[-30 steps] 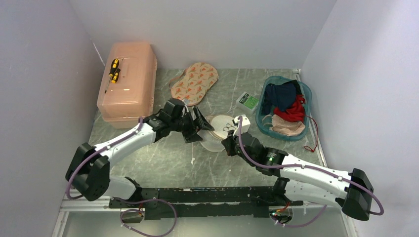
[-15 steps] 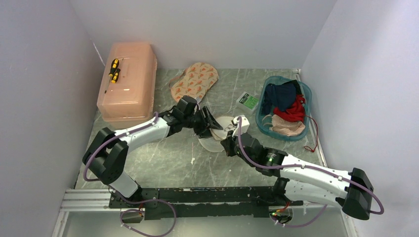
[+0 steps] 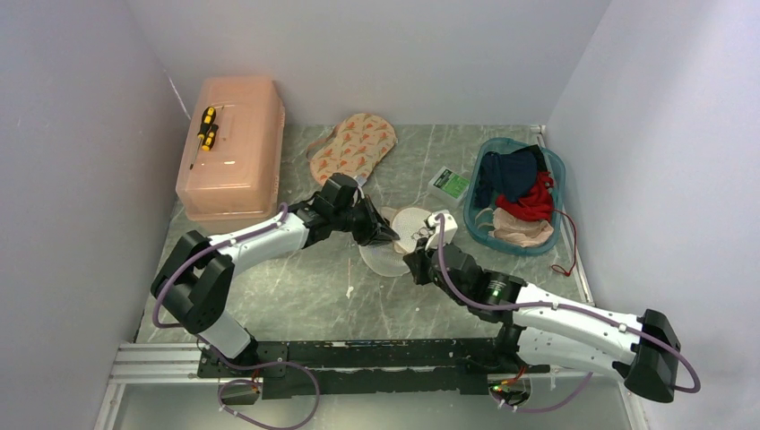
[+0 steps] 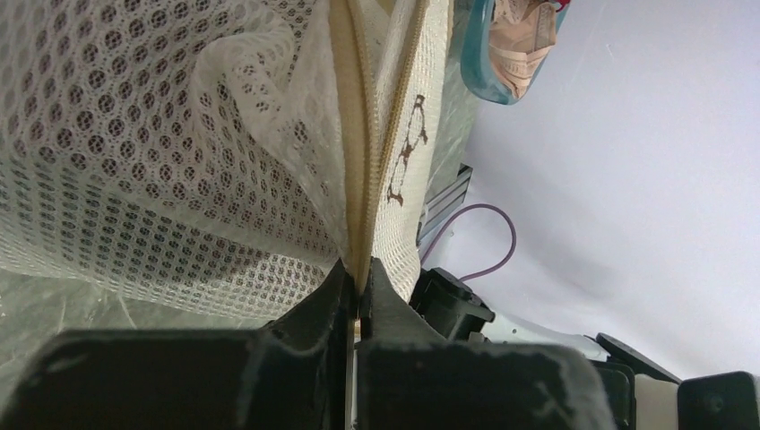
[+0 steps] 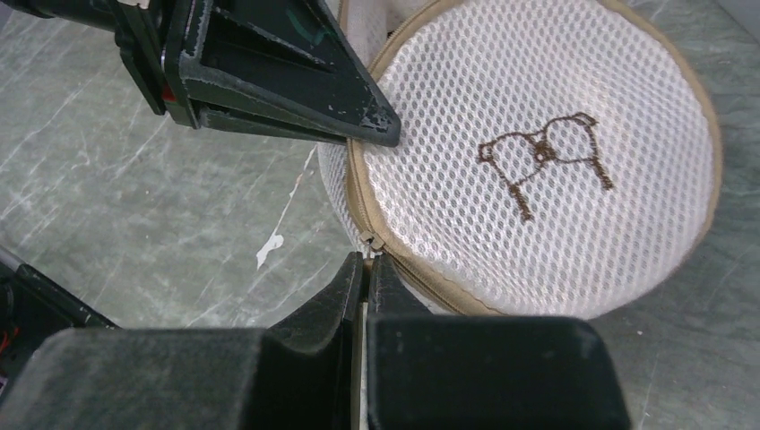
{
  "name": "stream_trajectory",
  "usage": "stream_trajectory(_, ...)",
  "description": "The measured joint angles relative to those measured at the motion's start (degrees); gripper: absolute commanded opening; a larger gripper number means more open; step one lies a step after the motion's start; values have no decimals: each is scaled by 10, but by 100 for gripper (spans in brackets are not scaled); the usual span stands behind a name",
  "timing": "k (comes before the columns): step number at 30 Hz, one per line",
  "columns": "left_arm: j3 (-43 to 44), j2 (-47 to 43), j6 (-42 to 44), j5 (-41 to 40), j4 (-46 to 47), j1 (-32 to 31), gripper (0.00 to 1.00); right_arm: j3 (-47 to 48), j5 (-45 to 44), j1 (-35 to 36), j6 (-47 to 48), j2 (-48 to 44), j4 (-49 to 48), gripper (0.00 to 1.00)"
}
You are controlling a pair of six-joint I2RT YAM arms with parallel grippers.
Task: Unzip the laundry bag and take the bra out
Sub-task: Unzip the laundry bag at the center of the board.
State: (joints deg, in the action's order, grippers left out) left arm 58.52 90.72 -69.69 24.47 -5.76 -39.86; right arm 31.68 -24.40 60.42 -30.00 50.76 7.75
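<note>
The laundry bag (image 3: 410, 231) is a white mesh drum with a cream rim, lying at the table's middle. Its round lid (image 5: 538, 152) carries a small dark bra icon. My left gripper (image 3: 387, 236) comes in from the left and is shut on the bag's cream zipper seam (image 4: 363, 134); mesh (image 4: 179, 161) bunches beside its jaws. My right gripper (image 5: 366, 262) is at the bag's near edge, shut on the zipper pull (image 5: 372, 244). The left gripper's fingers (image 5: 296, 81) lie across the lid's far-left rim. The bra is in the teal basket.
A peach plastic box (image 3: 231, 148) with a yellow-black screwdriver (image 3: 207, 127) on it stands back left. A beige patterned piece (image 3: 352, 148) lies behind the bag. A teal basket (image 3: 550, 167) of clothes and a green-white packet (image 3: 448, 184) are at the right.
My left gripper moved right onto the bag's rim and closed from wide open to shut on the seam. The bag's left side stayed about as high. The right gripper stayed shut at the pull.
</note>
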Motion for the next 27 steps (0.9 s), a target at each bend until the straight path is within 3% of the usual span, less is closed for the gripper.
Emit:
stream_trajectory(23,-24,-59,15,-45,-13,11,3,-16,-82,2,-58,-69,91,0)
stream_trajectory(24,-27,-59,15,-44,-13,11,3,-16,-82,2,-60,-69,92,1)
stream_trajectory(27,-34,-62,16,-42,-9,11,9,-16,-82,2,-62,-70,93,25)
